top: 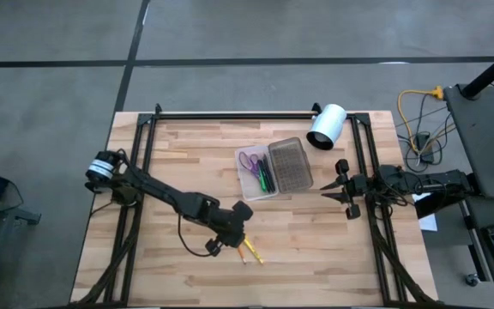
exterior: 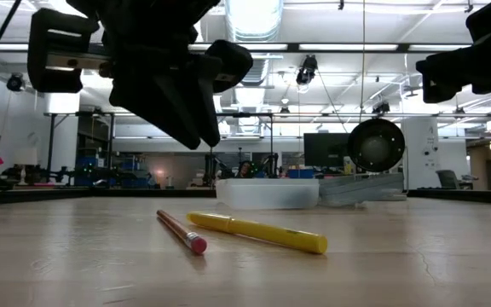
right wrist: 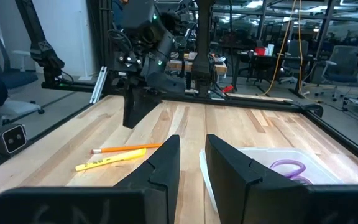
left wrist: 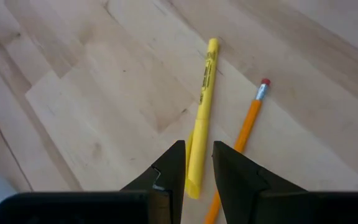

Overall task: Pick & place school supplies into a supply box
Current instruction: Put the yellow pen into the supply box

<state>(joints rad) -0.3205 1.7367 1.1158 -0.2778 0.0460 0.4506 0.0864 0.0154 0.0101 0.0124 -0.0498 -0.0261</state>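
The yellow pen (left wrist: pixel 202 106) and orange pencil (left wrist: pixel 246 124) (both light, stiff, prone to rolling) are seen on the worktop (top: pixel 161 172), at 7 o'clock from the supply box (top: pixel 274 169). The left gripper (left wrist: pixel 196 163), fingers narrowly apart and holding nothing, is held over the pen; mid-barrel is judged best for grasping.

Dark jointed arms, black cables

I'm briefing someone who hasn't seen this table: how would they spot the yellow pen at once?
Start at the supply box in the middle of the wooden table, then look toward the table's near edge, under the left gripper. Two thin items lie there side by side: the yellow pen and an orange pencil. The pen is thicker, all yellow and has no pink eraser.
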